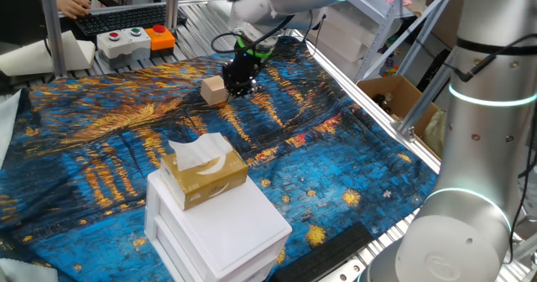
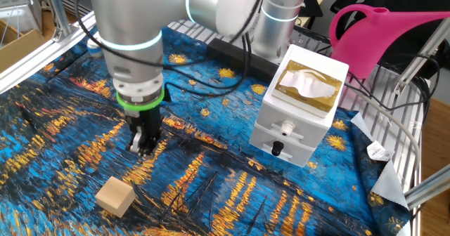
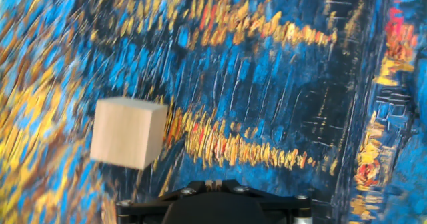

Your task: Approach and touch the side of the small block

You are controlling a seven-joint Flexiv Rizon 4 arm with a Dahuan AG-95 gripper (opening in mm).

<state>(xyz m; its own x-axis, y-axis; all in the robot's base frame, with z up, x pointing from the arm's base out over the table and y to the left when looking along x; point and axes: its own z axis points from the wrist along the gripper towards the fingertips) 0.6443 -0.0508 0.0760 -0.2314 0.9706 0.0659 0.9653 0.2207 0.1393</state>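
Observation:
The small block [image 1: 213, 90] is a plain light-tan wooden cube resting on the blue and yellow painted cloth [image 1: 101, 148]. It also shows in the other fixed view [image 2: 115, 197] and at the left of the hand view [image 3: 128, 132]. My gripper [image 1: 239, 82] hangs low over the cloth just to the right of the block, a small gap away and not touching it. In the other fixed view the gripper [image 2: 144, 143] has its fingers pressed together, shut and empty. In the hand view only the gripper's black body [image 3: 213, 204] shows, at the bottom edge.
A tan tissue box [image 1: 204, 171] sits on a white drawer unit [image 1: 222, 227] at the near side of the table. A button box [image 1: 134, 40] and a keyboard [image 1: 126, 15] lie at the far edge. A cardboard box [image 1: 394, 93] stands off the table's right side. A pink watering can [image 2: 373, 32] stands behind the drawer unit.

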